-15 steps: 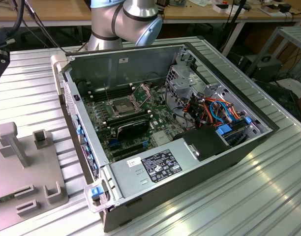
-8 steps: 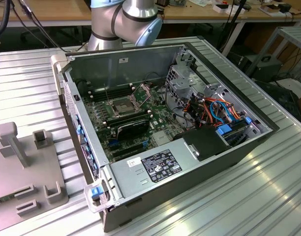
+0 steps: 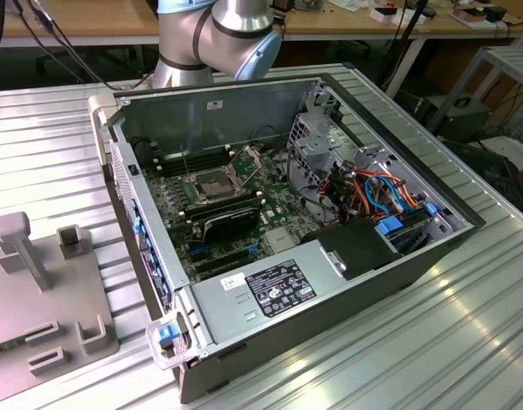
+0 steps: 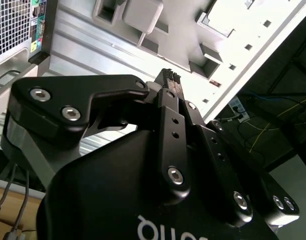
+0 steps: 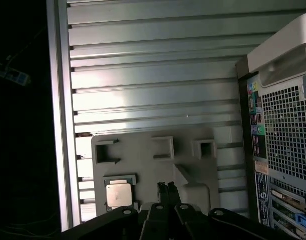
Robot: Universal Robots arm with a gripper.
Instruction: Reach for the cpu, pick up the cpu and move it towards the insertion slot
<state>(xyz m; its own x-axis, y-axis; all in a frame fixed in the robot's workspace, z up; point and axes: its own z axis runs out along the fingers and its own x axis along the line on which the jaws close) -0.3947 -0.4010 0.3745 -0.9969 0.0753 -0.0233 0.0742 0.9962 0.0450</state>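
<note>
Closed, empty pincer [image 5: 166, 187] hangs near the cpu [image 5: 118, 195], nested flat for grasping; in the exterior view, slot [image 3: 212, 186] at fixture's [image 3: 39, 290] two o'clock.

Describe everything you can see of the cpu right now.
The cpu is a small square chip with a pale, silvery metal top. It lies flat in a framed pocket of the grey fixture plate, which rests on the ribbed metal table. Nothing holds it: the gripper hangs beside it, shut and clear of it.
</note>
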